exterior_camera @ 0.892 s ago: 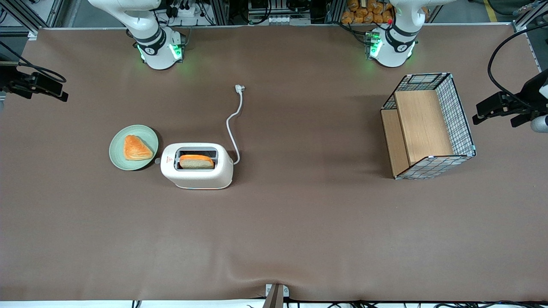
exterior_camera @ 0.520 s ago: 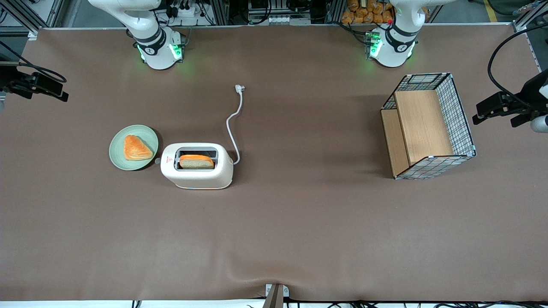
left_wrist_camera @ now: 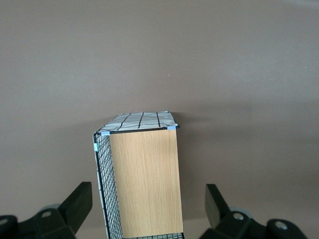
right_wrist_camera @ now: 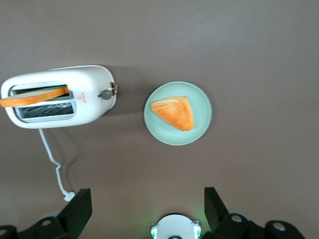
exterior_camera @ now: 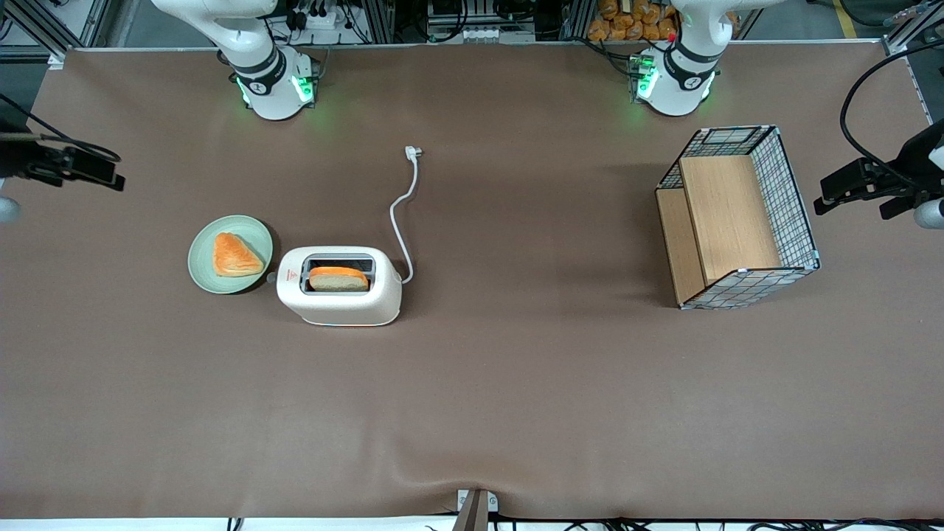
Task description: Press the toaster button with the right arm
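Note:
The cream-white toaster [exterior_camera: 341,299] stands on the brown table with a slice of bread [exterior_camera: 338,278] in its top slot. Its small grey toaster button [exterior_camera: 271,278] sticks out of the narrow end that faces the green plate; the right wrist view shows the toaster [right_wrist_camera: 92,94] and the toaster button [right_wrist_camera: 105,94] from above. The right arm's black gripper [exterior_camera: 96,169] hangs high over the working arm's end of the table, well away from the toaster. In the wrist view the gripper [right_wrist_camera: 147,209] is open, with nothing between its fingers [right_wrist_camera: 79,209].
A green plate [exterior_camera: 203,269] with a triangular pastry [exterior_camera: 234,255] lies right beside the button end. The toaster's white cord [exterior_camera: 398,221] runs to a plug [exterior_camera: 411,152] farther from the front camera. A wire basket [exterior_camera: 737,217] with wooden boards stands toward the parked arm's end.
The right gripper has shifted a little nearer to the front camera and slightly toward the plate. Toaster, plate and basket have not moved.

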Available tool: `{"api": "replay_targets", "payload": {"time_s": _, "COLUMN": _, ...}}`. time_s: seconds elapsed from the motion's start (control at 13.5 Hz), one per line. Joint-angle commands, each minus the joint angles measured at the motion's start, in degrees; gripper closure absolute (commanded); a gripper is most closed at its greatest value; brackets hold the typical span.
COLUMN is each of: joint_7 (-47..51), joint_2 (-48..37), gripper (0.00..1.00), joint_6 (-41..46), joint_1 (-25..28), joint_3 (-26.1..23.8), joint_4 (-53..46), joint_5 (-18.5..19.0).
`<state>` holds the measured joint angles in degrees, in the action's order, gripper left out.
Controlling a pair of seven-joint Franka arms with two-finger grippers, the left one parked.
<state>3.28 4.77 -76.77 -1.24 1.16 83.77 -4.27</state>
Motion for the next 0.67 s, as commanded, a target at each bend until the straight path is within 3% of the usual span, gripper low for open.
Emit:
{"api": "replay_targets", "payload": {"time_s": 0.0, "joint_7": 1.2, "joint_2": 3.8, "gripper": 0.0, "joint_6": 1.5, "joint_1": 0.9, "joint_3": 0.1, "joint_4": -1.0, "joint_5": -4.4}}
{"api": "replay_targets", "payload": {"time_s": 0.15, "joint_7": 1.2, "joint_2": 6.2, "gripper": 0.01, "joint_6": 1.4, "joint_1": 0.8, "joint_3": 0.1, "joint_4": -0.5, "joint_5": -6.7}}
{"api": "replay_targets", "payload": {"time_s": 0.22, "joint_7": 1.1, "joint_2": 6.8, "gripper": 0.06, "joint_6": 1.3, "joint_1": 0.8, "joint_3": 0.1, "joint_4": 0.0, "joint_5": -7.1}}
{"api": "replay_targets", "payload": {"time_s": 0.45, "joint_7": 0.5, "joint_2": 6.8, "gripper": 0.36, "joint_6": -0.3, "joint_1": -0.1, "joint_3": 0.1, "joint_4": 3.1, "joint_5": -11.7}}
{"api": "replay_targets", "payload": {"time_s": 0.52, "joint_7": -0.1, "joint_2": 6.9, "gripper": 0.49, "joint_6": -2.0, "joint_1": -1.2, "joint_3": 0.1, "joint_4": 4.5, "joint_5": -13.1}}
{"api": "replay_targets", "payload": {"time_s": 0.59, "joint_7": -1.8, "joint_2": 6.9, "gripper": 0.7, "joint_6": -2.8, "joint_1": -1.5, "joint_3": 0.1, "joint_4": 6.0, "joint_5": -13.8}}
